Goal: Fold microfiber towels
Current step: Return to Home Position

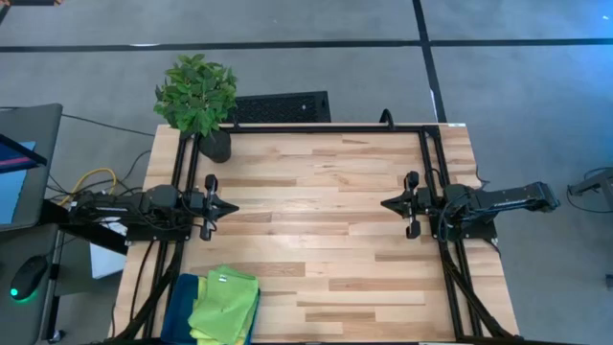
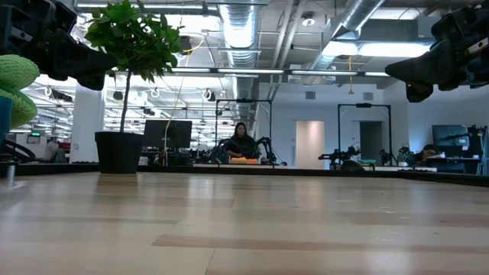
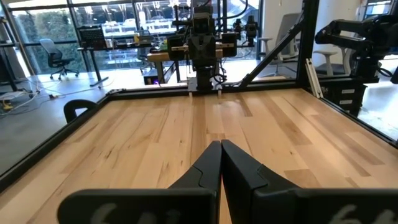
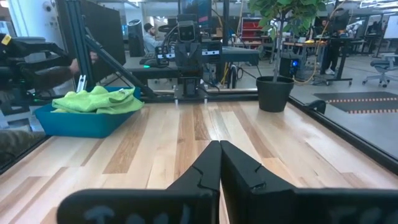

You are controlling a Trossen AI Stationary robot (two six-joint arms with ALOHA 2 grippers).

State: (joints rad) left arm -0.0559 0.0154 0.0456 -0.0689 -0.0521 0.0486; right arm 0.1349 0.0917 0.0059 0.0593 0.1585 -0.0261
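Wood table [image 1: 326, 192] with towels [image 1: 225, 302], office [image 2: 306, 114] beyond

The high view's edge cuts off the tray [image 1: 178, 303] holding lime towels [image 1: 228, 302].

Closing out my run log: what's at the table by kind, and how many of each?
Grippers: 2, left gripper and right gripper, both shut
Potted plant: 1
Teal bin: 1
Green towel pile: 1, single cloths not countable
Total: 5
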